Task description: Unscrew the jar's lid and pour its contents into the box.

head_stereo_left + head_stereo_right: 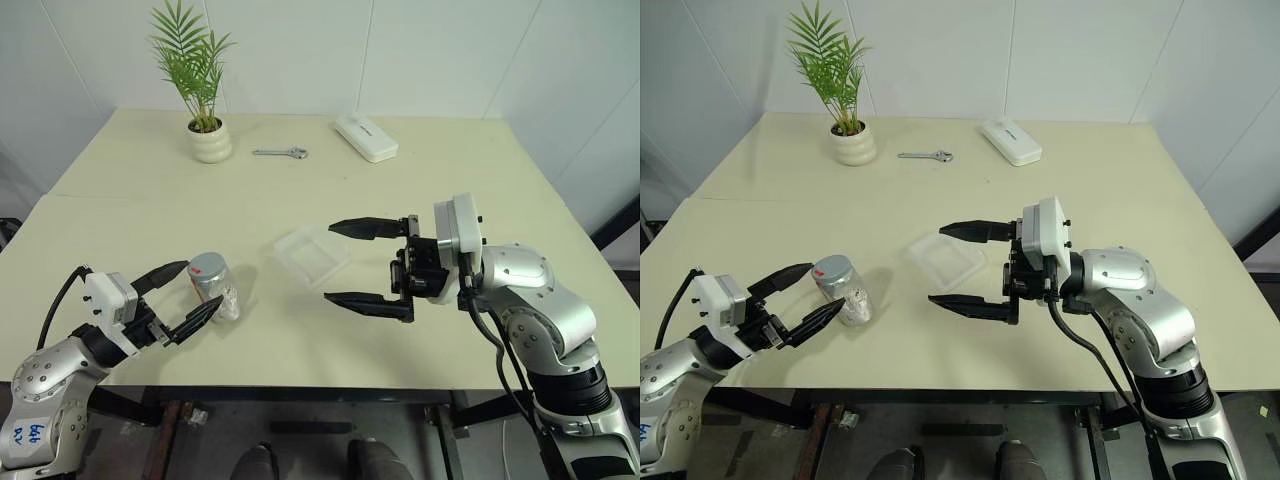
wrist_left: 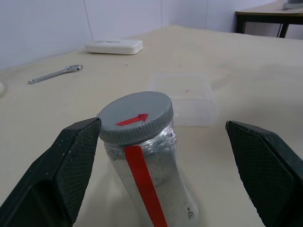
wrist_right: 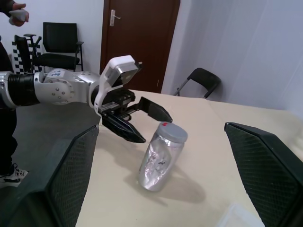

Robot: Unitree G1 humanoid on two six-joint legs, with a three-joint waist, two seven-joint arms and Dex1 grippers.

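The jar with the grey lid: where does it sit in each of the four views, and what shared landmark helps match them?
Left eye view: the jar stands tilted between the open left gripper's fingers.
Right eye view: lower left, near the table's front edge.
Left wrist view: centre, its lid uppermost.
Right wrist view: centre, leaning, beside the left gripper.
Shared landmark: the clear box, just beyond the jar; the wrist views catch it too.

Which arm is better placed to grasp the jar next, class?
Left: its open pincer already straddles the jar, lid on. The right pincer hangs open beside the box.
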